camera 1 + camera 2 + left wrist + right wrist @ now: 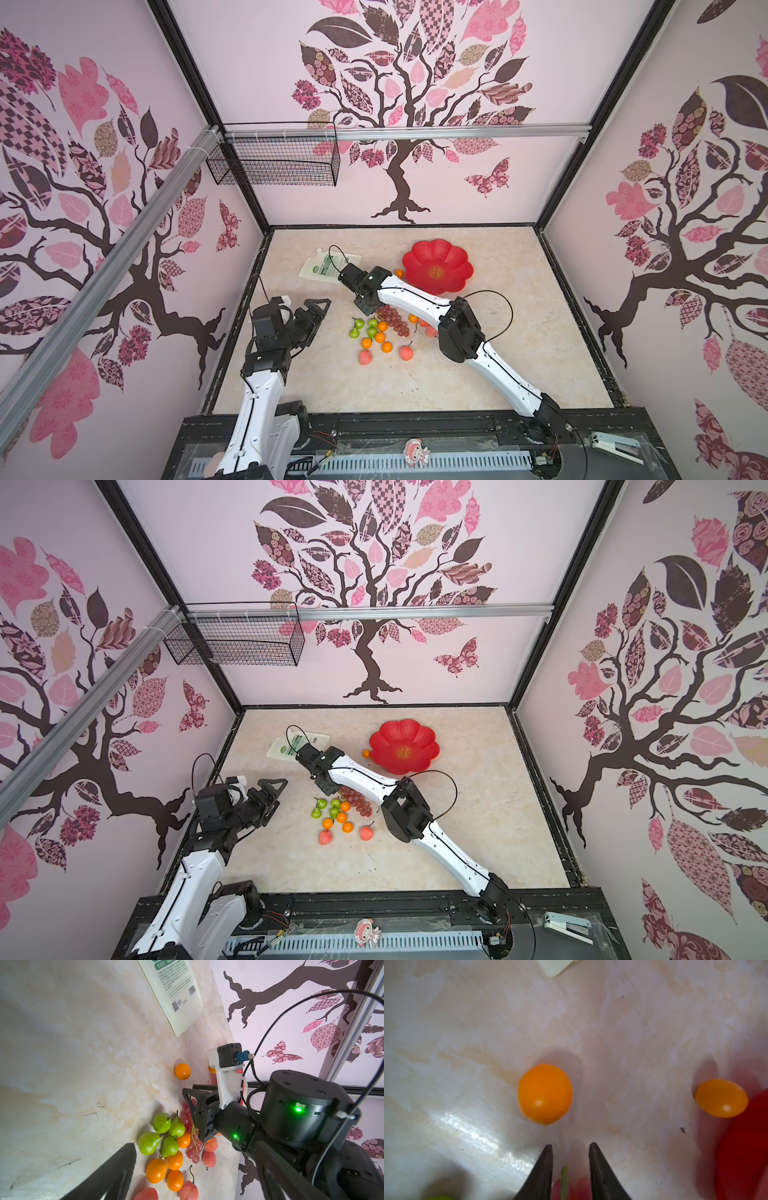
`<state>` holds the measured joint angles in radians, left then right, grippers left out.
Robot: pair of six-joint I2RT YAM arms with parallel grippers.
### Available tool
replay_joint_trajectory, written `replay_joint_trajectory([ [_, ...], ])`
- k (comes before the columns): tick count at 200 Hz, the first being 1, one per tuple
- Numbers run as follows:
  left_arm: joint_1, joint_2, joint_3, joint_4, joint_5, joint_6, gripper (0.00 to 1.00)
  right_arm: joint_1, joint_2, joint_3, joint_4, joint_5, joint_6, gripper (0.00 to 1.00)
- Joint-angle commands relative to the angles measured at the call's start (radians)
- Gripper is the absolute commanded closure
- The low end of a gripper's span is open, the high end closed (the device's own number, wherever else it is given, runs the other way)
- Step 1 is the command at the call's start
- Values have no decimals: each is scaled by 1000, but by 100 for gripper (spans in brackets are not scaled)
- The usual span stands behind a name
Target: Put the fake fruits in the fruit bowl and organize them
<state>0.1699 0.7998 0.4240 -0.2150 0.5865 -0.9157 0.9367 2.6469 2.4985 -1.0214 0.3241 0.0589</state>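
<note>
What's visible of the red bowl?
The bowl is a shallow, glossy red dish, plastic by its look, scalloped like a flower, with a gold mark at its centre. It sits upright and empty on the far part of the table. An orange lies at its left rim in both top views; contact is unclear.

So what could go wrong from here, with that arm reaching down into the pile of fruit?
1. The right tool sits over the grape bunch, crowded against pears and oranges; lifting may drag them, and round oranges could roll away.
2. Its fingers straddle the thin stem; a pinch there may let the bunch slip.
3. A loose orange lies beside the fruit bowl; the loaded arm might knock it.
</note>
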Motion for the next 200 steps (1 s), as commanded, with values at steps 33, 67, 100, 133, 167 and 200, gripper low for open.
replay_joint_trajectory([
  [33, 5, -16, -13, -46, -28, 46, 7, 5, 40, 31, -35, -7, -5, 74],
  [67, 4, -25, -4, -79, -43, 64, 7, 6, 36, 30, -32, -8, -1, 81],
  [100, 4, -33, -2, -104, -59, 76, 7, 6, 32, 31, -36, -19, 10, 88],
  [133, 5, -43, 9, -131, -66, 103, 6, 5, 20, 30, -34, -26, 13, 94],
  [167, 5, -44, 55, -175, -62, 141, 5, 6, -21, 25, -34, -55, 37, 100],
  [200, 5, -60, 105, -223, -50, 200, 5, 5, -84, -10, -20, -43, 44, 100],
])
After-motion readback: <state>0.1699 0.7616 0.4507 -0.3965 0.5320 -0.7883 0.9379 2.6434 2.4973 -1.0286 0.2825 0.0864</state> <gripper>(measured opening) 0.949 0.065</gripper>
